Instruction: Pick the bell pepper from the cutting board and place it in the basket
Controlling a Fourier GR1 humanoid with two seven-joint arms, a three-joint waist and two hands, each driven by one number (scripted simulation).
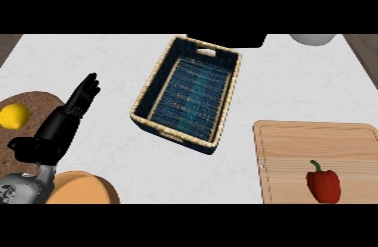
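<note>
A red bell pepper with a green stem lies on the wooden cutting board at the lower right, close to the board's near edge. The dark blue basket with a tan woven rim stands in the middle of the counter, with nothing inside it. My left hand rests at the left, fingers straight and pointing up, well apart from the basket and the pepper. It holds nothing. My right hand does not show.
A yellow lemon sits on a brown round mat at the far left. An orange bowl is at the lower left beside my forearm. A dark object and a white vessel stand at the far edge.
</note>
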